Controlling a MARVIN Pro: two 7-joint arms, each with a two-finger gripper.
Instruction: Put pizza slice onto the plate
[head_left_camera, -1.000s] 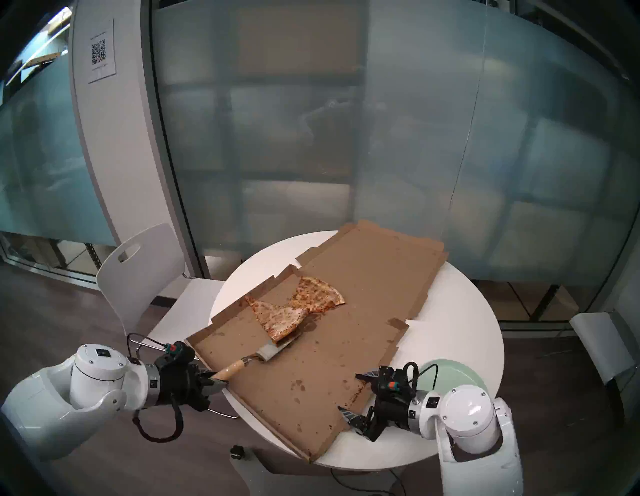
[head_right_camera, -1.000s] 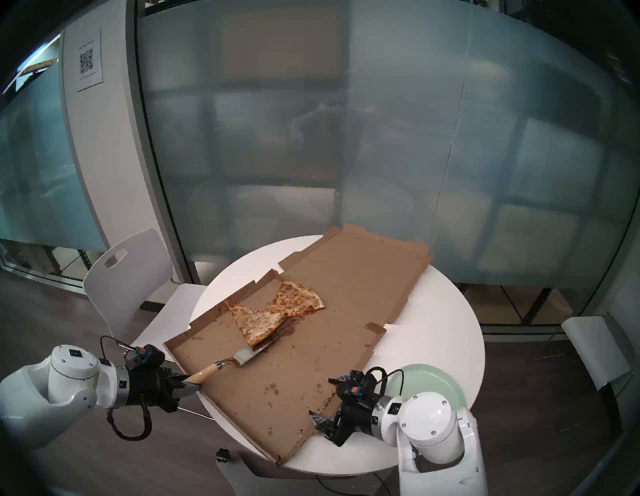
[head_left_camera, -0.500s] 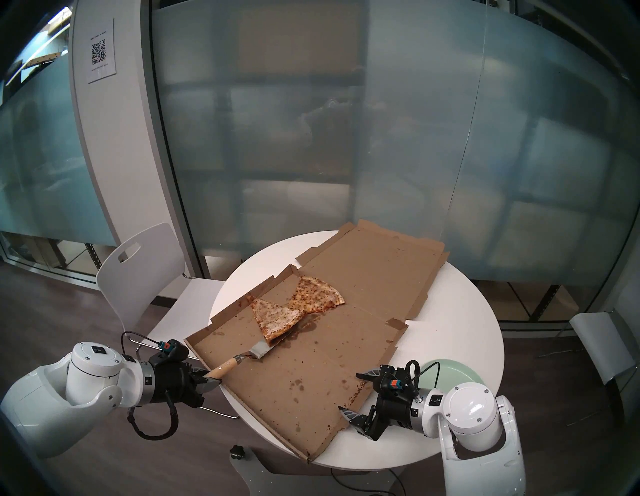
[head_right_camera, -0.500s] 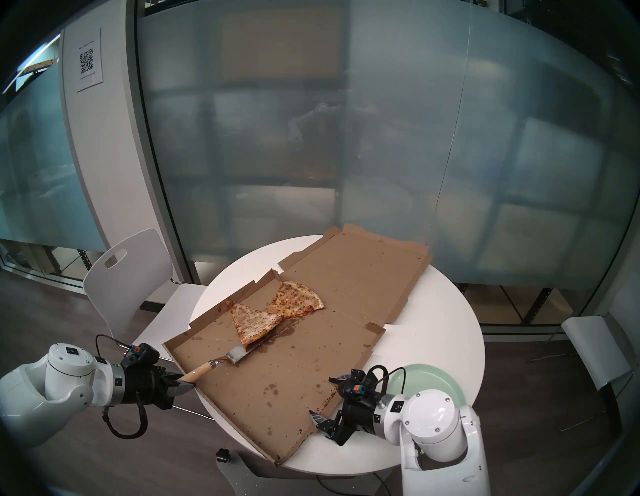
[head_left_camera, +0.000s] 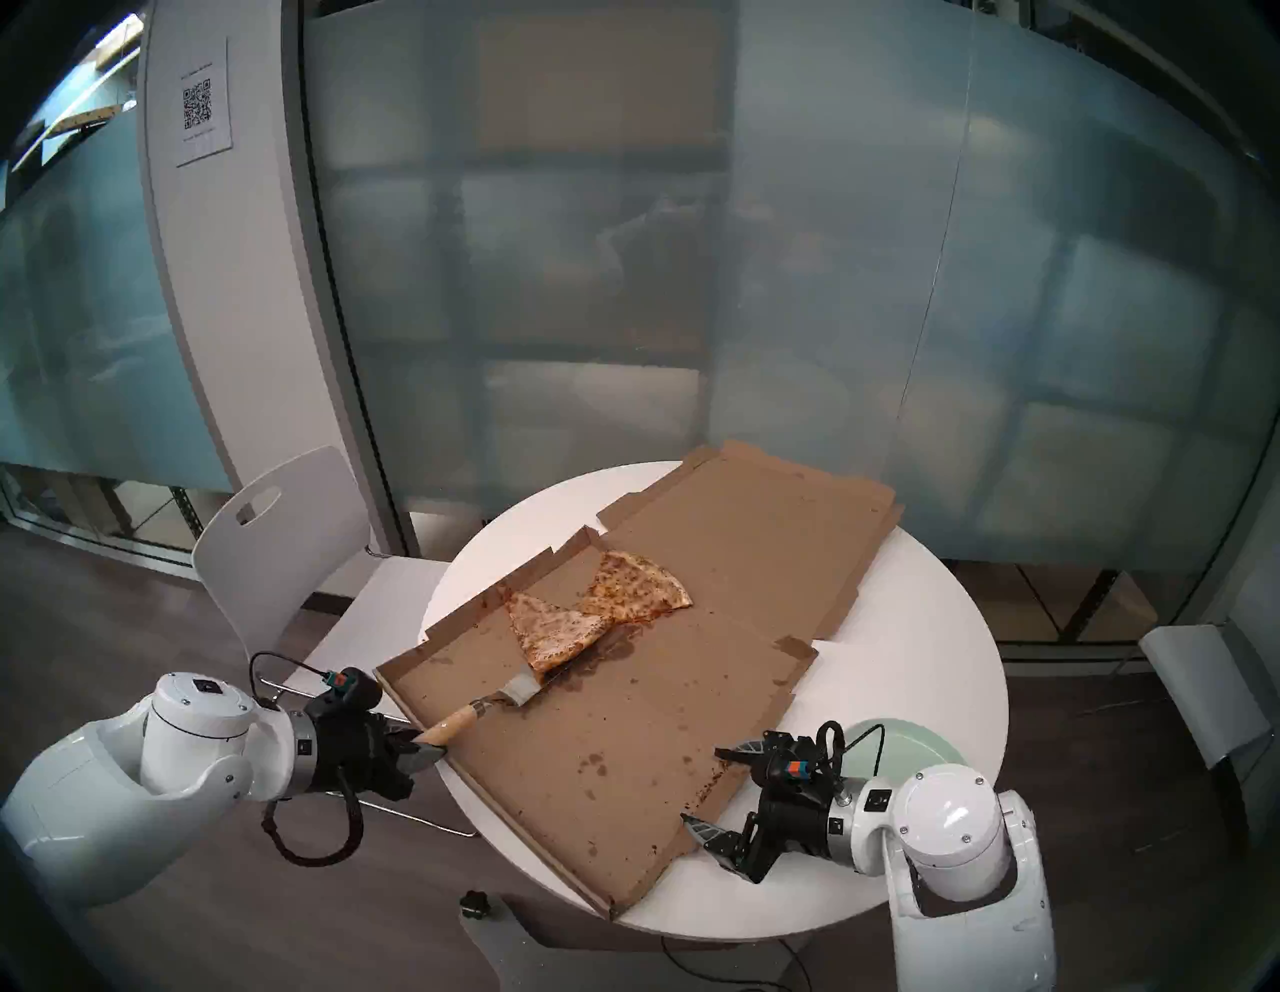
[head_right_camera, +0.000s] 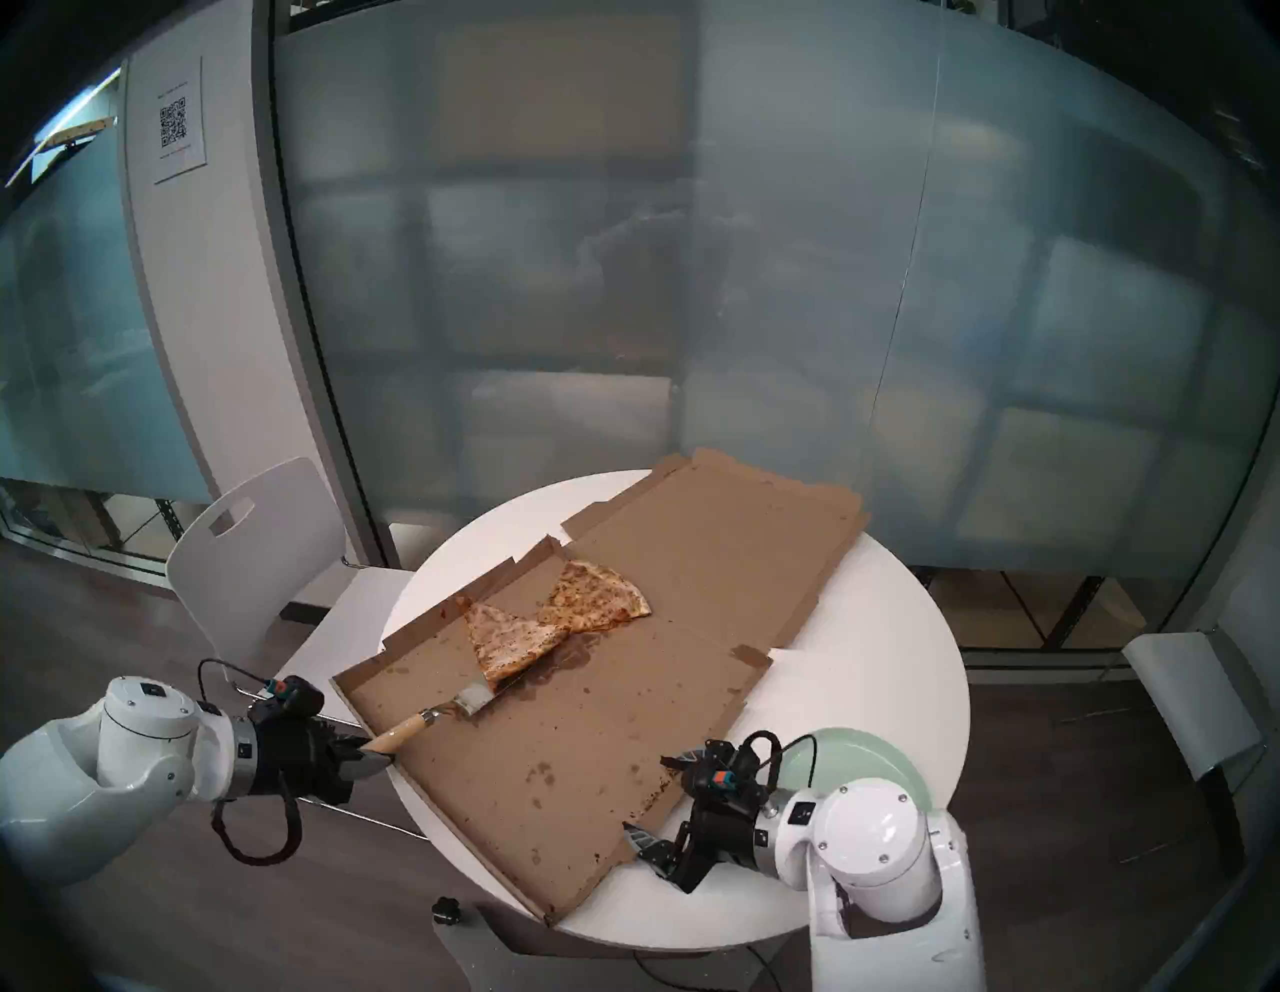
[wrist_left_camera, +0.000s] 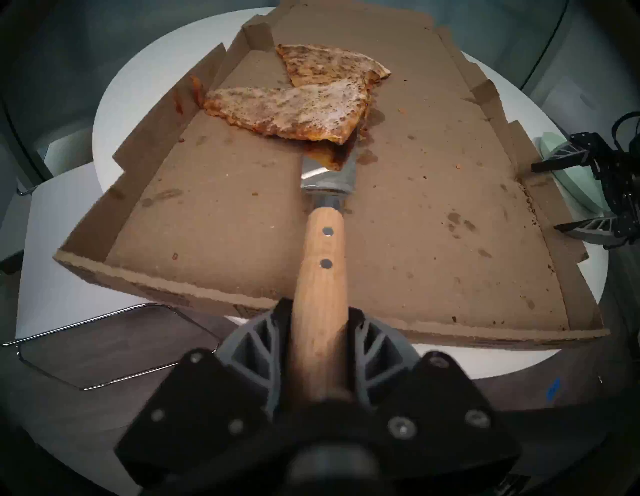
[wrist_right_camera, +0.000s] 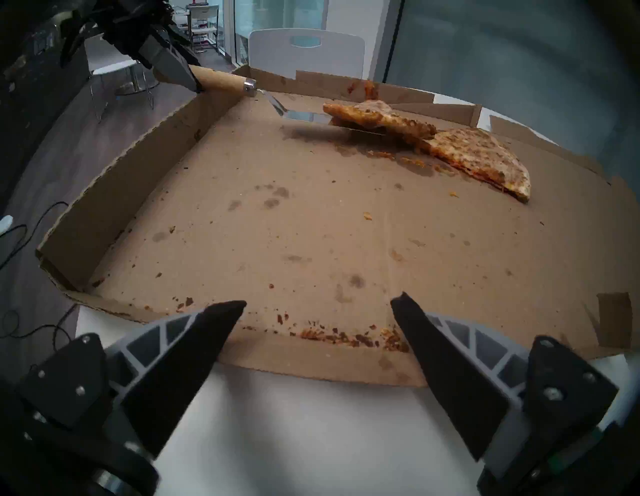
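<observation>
The pizza slice (head_left_camera: 554, 629) rests on the spatula (wrist_left_camera: 327, 173) blade inside the pizza box (head_left_camera: 623, 727). The left gripper (wrist_left_camera: 318, 353), angled downward, clamps its wooden handle. The right gripper (wrist_right_camera: 318, 308) hovers spread wide beside the plate (head_left_camera: 914, 745).

Pizza slice (head_left_camera: 550, 634) in box; mint plate (head_left_camera: 907, 748) apart

On the round white tabletop (head_left_camera: 900, 665) lies the flattened brown cardboard pizza box (head_left_camera: 658, 713), holding the long narrow cheese pizza slice (head_left_camera: 554, 632) on a wooden-handled metal spatula (head_left_camera: 485, 706), wider wedge (head_left_camera: 641, 589) behind-right; pale green round plate (head_left_camera: 921, 745) right of box.
</observation>
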